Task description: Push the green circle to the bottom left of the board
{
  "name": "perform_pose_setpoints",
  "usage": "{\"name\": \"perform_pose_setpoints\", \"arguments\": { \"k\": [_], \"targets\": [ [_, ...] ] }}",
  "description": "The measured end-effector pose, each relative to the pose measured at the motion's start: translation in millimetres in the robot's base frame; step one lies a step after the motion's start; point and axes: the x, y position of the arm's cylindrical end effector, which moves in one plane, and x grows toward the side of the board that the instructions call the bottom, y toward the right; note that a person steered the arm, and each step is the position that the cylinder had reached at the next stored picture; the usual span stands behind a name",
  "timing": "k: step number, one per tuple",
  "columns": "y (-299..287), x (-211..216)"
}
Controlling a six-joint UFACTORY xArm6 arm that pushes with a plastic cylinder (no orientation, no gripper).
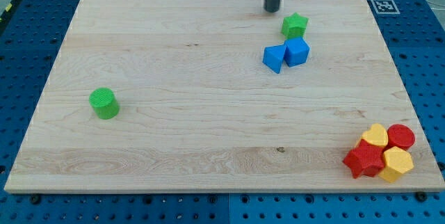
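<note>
Upper centre of the frame, my tip (272,10) is hovering — no jaws on this rod, nothing held. Green circle (104,103) is sitting far off toward lower left — I'm needing to get round above-right of it.

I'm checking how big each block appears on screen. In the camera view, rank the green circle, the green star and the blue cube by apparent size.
1. green circle, largest, though it lies nearer the view's bottom, which may enlarge it.
2. blue cube.
3. green star.
Cube and star look close; the order is unsure.
</note>
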Motion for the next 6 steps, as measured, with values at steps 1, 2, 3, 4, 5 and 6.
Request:
{"name": "perform_pose_setpoints", "arguments": {
  "k": [1, 2, 3, 4, 5, 6],
  "targets": [
    [27.2, 29.2],
    [17.7, 76.7],
    [6.3, 79.1],
    [-28.1, 50.7],
    [-116.5, 84.3],
    [-216.7, 157.6]
  ]
}}
